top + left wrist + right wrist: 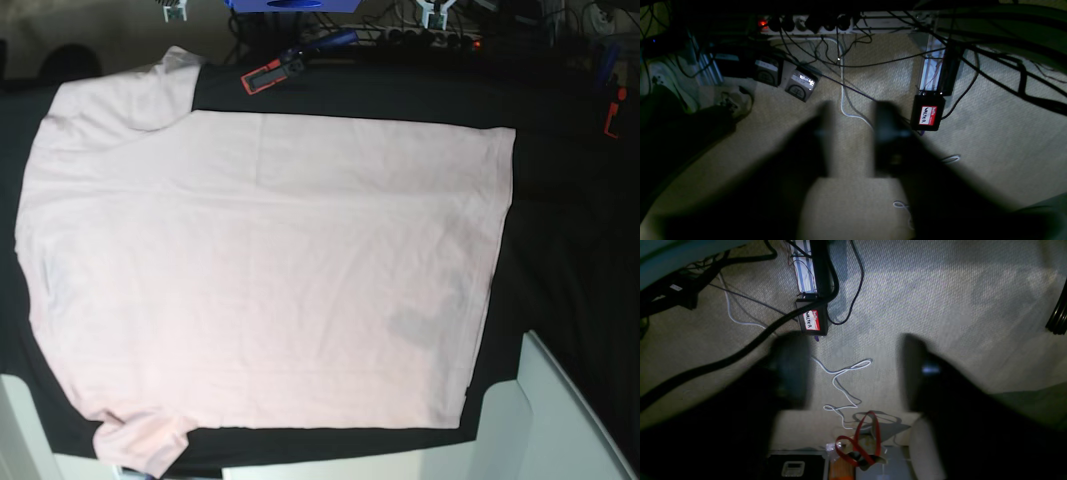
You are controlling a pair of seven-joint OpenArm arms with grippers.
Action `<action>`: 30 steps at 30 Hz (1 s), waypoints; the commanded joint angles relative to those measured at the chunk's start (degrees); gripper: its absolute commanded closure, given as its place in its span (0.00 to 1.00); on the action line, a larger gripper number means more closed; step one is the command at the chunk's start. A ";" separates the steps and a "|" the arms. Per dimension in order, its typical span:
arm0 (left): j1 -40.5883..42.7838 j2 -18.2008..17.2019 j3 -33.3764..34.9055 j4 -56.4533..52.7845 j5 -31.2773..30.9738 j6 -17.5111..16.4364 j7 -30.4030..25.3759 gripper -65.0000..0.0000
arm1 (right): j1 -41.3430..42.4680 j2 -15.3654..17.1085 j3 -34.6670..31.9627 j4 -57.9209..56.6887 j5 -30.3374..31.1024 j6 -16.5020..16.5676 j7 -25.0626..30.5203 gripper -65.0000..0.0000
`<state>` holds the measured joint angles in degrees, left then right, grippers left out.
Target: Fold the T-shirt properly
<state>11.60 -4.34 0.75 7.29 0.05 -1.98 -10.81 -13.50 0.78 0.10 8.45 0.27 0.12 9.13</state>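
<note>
The pale pink T-shirt point(260, 260) lies spread flat on the black table point(570, 250) in the base view. Its hem is to the right, its sleeves at the top left and bottom left, and a greyish patch point(412, 325) sits near the hem. Neither gripper shows in the base view. In the left wrist view my left gripper point(853, 140) is open and empty, with only carpeted floor below it. In the right wrist view my right gripper point(855, 373) is wide open and empty, also over the floor. The T-shirt is out of both wrist views.
White arm parts stand at the base view's bottom right point(560, 420) and bottom left point(20, 430). A red-and-black device point(272, 73) lies at the table's far edge. On the floor are cables, a power strip point(806, 25), a labelled black box point(927, 113) and a red strap point(860, 443).
</note>
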 commanded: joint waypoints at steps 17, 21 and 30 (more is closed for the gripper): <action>0.40 -0.19 -0.09 0.05 0.08 0.00 -0.40 0.51 | -0.44 0.06 0.03 -0.05 0.30 -0.08 0.24 0.16; 0.32 -0.19 -0.09 0.05 0.17 0.00 -0.40 0.51 | -0.44 0.06 0.03 -0.05 0.30 -0.08 0.24 0.16; 0.23 -0.19 -0.01 0.05 0.17 -0.09 -0.40 0.62 | -0.44 0.06 -0.05 -0.05 0.30 -0.08 0.24 0.26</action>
<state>11.44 -4.32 0.62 7.29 0.10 -1.98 -10.79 -13.50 0.78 0.10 8.45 0.67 0.10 9.17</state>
